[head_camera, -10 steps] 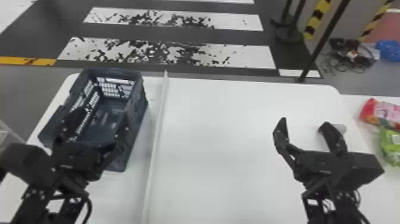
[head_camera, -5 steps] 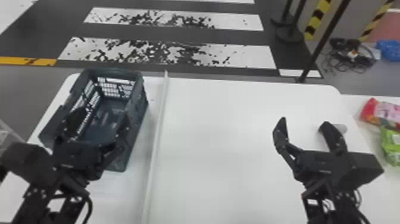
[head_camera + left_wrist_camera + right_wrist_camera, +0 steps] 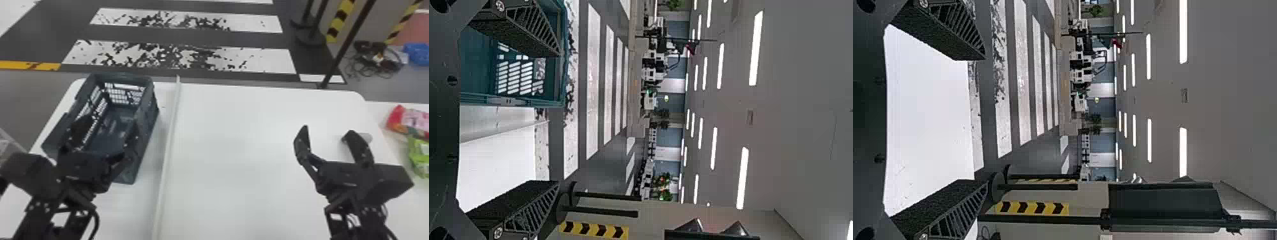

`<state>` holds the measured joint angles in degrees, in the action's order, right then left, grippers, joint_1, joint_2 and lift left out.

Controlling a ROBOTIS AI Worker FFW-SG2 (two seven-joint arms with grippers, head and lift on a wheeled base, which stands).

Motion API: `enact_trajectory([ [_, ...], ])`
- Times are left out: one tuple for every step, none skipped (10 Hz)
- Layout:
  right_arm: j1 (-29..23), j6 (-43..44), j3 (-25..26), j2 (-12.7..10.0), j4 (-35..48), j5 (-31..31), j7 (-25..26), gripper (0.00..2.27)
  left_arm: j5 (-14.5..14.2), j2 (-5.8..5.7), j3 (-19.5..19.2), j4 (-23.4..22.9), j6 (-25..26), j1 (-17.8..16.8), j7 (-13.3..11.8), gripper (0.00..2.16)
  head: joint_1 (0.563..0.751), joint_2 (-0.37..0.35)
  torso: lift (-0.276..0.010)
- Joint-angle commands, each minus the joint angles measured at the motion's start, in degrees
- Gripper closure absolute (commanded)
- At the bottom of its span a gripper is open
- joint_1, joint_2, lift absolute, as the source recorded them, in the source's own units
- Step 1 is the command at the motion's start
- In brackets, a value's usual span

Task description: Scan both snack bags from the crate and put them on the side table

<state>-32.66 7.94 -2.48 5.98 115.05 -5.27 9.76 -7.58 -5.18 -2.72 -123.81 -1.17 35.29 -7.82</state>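
Note:
Two snack bags lie on the side table at the right, a red and pink bag behind a green one. The dark blue-grey crate stands at the table's left and holds no bag that shows. In front of and over its near end is my left gripper, open; in the left wrist view the left gripper has nothing between its fingers, with the crate beyond. My right gripper is held open above the right part of the white table; the right wrist view shows the right gripper likewise unfilled.
A pale raised strip runs front to back across the white table, right of the crate. A small greyish cylindrical object lies behind the right gripper's finger. A dark post rises beyond the table's far right edge.

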Motion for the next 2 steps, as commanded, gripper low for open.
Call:
enact_trajectory([
  [0.1,0.0,-0.1,-0.1,0.0,0.1,0.0,0.04,-0.2,0.00,0.0,0.1,-0.1,-0.1,0.0,0.09,0.695,-0.035,-0.087],
  [0.1,0.0,-0.1,-0.1,0.0,0.1,0.0,0.04,-0.2,0.00,0.0,0.1,-0.1,-0.2,0.0,0.09,0.695,-0.034,-0.087],
])
